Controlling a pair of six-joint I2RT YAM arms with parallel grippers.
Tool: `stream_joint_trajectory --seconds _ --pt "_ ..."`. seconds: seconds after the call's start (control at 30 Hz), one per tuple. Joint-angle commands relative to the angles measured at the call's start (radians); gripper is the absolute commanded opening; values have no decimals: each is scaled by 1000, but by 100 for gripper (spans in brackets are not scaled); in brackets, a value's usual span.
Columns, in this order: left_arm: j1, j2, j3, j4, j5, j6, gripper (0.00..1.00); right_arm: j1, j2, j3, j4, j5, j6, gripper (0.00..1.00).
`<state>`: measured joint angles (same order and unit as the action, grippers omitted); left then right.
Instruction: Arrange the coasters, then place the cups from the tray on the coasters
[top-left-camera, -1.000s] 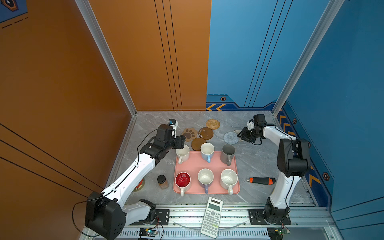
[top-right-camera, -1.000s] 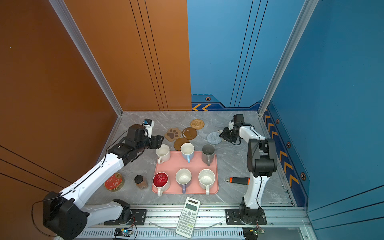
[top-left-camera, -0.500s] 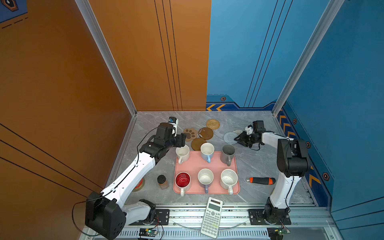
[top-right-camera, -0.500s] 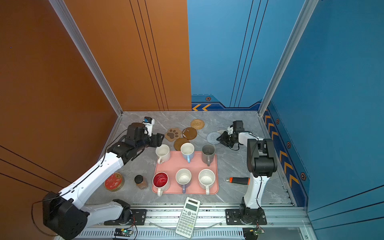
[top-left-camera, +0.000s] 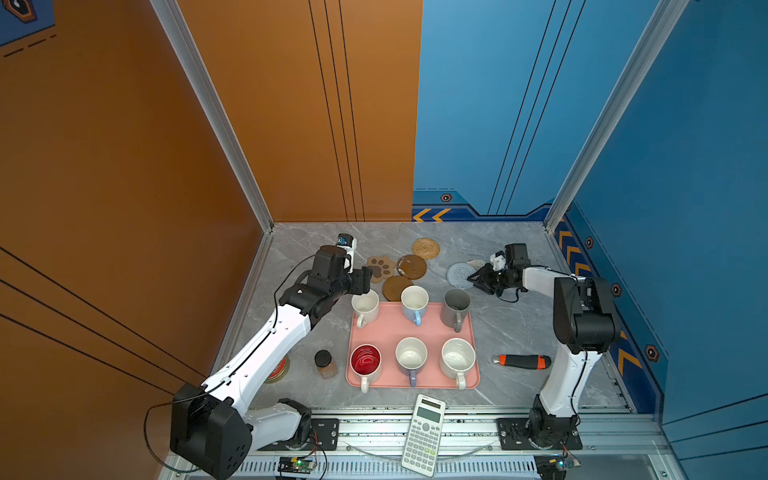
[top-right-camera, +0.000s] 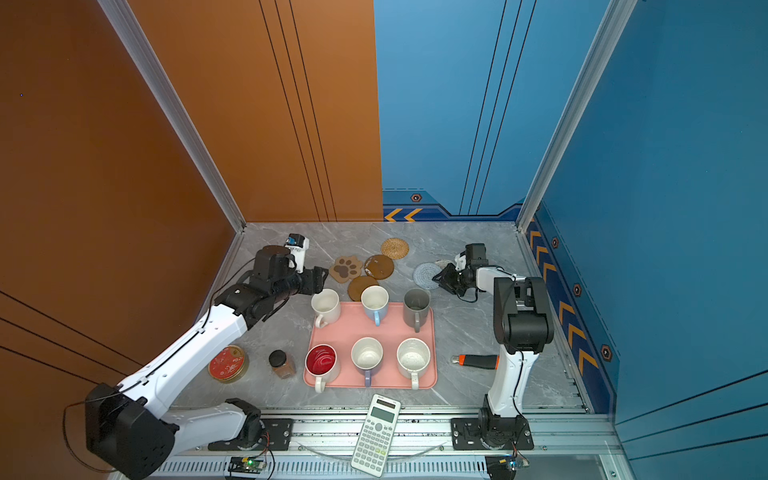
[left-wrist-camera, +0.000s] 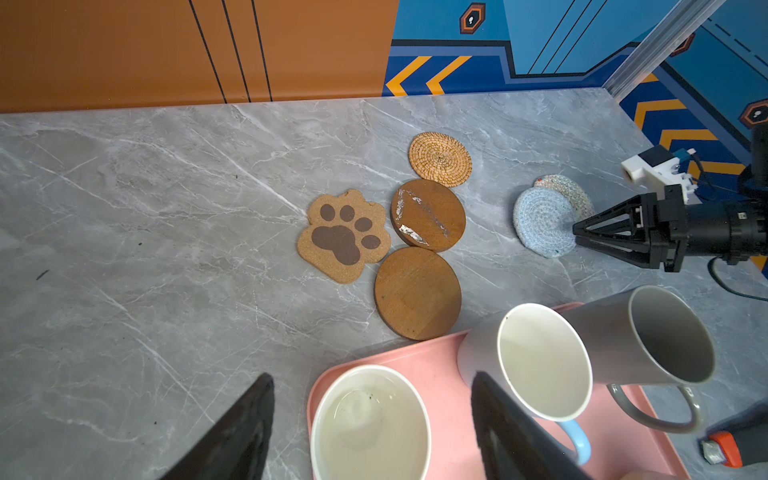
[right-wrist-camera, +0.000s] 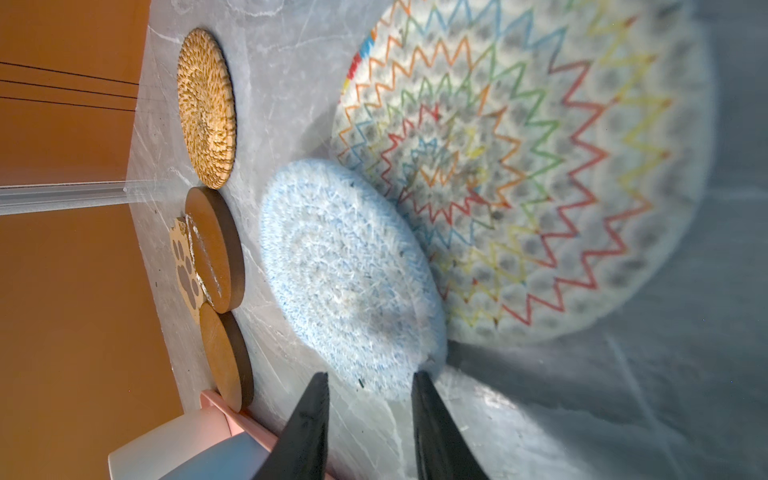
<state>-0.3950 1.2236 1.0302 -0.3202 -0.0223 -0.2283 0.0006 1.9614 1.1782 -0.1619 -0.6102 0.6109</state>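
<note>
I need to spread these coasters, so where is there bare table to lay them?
Bare marble lies left of the tan paw-shaped coaster toward the orange wall, and right of the pink tray, between the grey-blue knitted coaster and the orange-handled knife. It is crowded where two brown discs sit by the tray's far edge.

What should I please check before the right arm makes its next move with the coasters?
1. Right end effector at blue knitted coaster edge: ok.
2. Coaster clamped: not ok, jaws apart.
3. Blue coaster clear of whitish woven coaster: not ok, overlapping.
4. Left end effector open, empty: ok.
5. Plain brown disc clear of pink tray: cannot tell.
</note>
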Motion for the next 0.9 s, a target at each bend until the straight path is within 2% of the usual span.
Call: stream_joint_trajectory --seconds 0.0,0.43,0.87 --pt "-11 -3 27 -19 -18 15 75 -2 -50 -22 14 -22 6 32" --pt "-13 -8 27 -22 -20 20 76 -16 -61 -48 -5 -10 -8 32" --pt "-15 -6 27 -23 -21 20 75 -25 -51 -72 8 0 -17 36"
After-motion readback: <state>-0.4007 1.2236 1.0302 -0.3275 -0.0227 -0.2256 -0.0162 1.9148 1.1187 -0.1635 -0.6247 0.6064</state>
